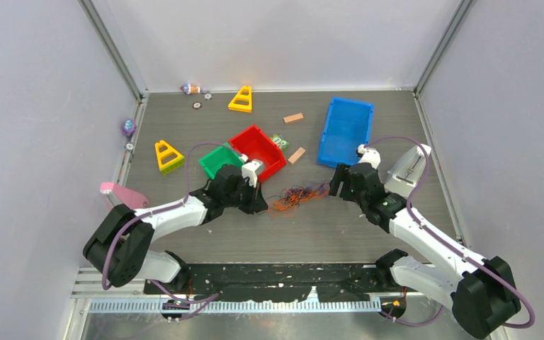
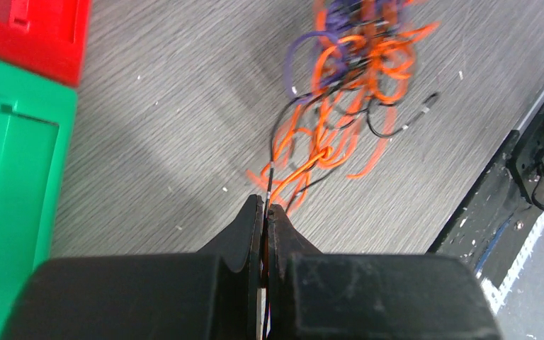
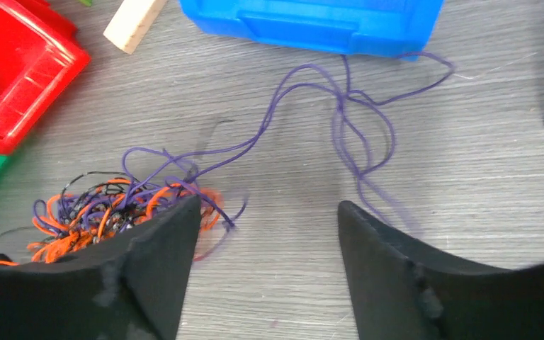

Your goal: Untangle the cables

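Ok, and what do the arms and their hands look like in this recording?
The left arm and right arm have white links with bulky black joints and bases. A thin mauve hose loops along each. The left hand and right hand each have two matte black, wedge-shaped fingers.

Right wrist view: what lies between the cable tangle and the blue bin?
Loose purple strands trail from the tangle to the blue bin over bare table, right wrist view.
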Controlling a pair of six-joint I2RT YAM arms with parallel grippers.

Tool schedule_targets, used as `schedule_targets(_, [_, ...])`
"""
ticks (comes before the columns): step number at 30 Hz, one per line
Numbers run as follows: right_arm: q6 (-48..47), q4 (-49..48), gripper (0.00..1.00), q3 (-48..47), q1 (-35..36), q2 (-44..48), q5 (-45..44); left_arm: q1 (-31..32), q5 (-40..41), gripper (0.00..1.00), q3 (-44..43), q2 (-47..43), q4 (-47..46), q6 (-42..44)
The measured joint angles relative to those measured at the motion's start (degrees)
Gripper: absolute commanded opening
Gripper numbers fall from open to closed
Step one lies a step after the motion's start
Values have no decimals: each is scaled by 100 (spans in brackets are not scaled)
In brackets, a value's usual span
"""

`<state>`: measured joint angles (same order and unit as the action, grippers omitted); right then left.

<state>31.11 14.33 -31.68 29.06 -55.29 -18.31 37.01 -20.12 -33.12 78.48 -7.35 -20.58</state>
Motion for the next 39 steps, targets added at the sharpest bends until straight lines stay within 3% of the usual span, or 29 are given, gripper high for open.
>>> schedule_targets(8, [-103, -402, 90, 157, -74, 37, 1585, -37, -162, 0, 120, 46, 24, -175])
schedule_targets(9, [-52, -496, 89, 210, -11, 24, 1770, -37, -179, 8, 120, 70, 24, -199])
schedule_targets(11, [17, -616, 86, 236, 153, -66, 1974, -37, -195, 34, 120, 118, 39, -243])
schedule_targets(13, [76, -765, 84, 232, 323, -254, 2085, -35, -168, 53, 120, 116, 94, -280])
schedule_targets(16, [164, -868, 79, 221, 492, -643, 2146, -33, -24, 66, 120, -26, 275, -334])
schedule_targets(24, [1078, -1300, 74, 680, 651, -693, 1742, -26, 494, 70, -599, -507, 1117, -101])
schedule_targets(30, [1687, -1851, 71, 1202, 715, -656, 1580, 50, 492, 69, -1467, 376, 1176, 116])
schedule_targets(39, [2135, -2872, 66, 1156, 881, -1676, 1558, 243, 162, 65, -1751, 1563, 1209, 201])
